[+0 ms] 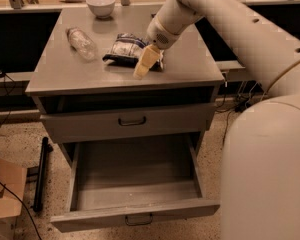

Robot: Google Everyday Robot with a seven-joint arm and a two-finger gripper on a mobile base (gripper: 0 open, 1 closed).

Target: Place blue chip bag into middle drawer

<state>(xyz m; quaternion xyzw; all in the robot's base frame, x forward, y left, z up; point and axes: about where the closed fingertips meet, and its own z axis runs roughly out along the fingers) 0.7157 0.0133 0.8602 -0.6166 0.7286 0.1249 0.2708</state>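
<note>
The blue chip bag (pixel 124 49), dark blue with white panels, lies on the grey cabinet top (pixel 75 76), near its middle. My gripper (pixel 142 67) hangs at the end of the white arm, points down and to the left, and sits just over the bag's right front end, close to the cabinet top. The middle drawer (pixel 135 215) is pulled out wide below, and its grey tray holds nothing. Its small dark handle faces the front.
A clear plastic bottle (pixel 81 42) lies left of the bag. A white bowl (pixel 101 5) stands at the back. The upper drawer front (pixel 90 126) is shut. A cardboard box (pixel 5 196) and a black bar (pixel 40 174) sit on the floor at left.
</note>
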